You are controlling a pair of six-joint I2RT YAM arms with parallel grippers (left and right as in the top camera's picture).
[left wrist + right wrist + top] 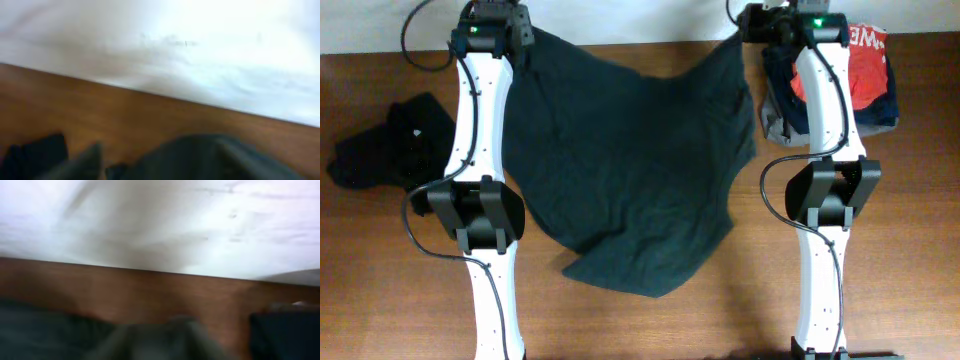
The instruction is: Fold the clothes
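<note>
Overhead shot: dark green T-shirt (630, 160) rumpled mid-table, far corners up by the left gripper (500, 25) and right gripper (770, 25). Fingers apart or pinched on cloth? Can't tell, wrist views way too blurry. Probably best to flatten before folding: pull the far corners apart and level, drag back to smooth the bunched near hem, then fold sleeves in. Both arms stretched straight out to the far edge of the table (920, 250), wrists right over the shirt's top edge. Black shirt (385, 150) crumpled off left, folded pile (865, 70) far right.
</note>
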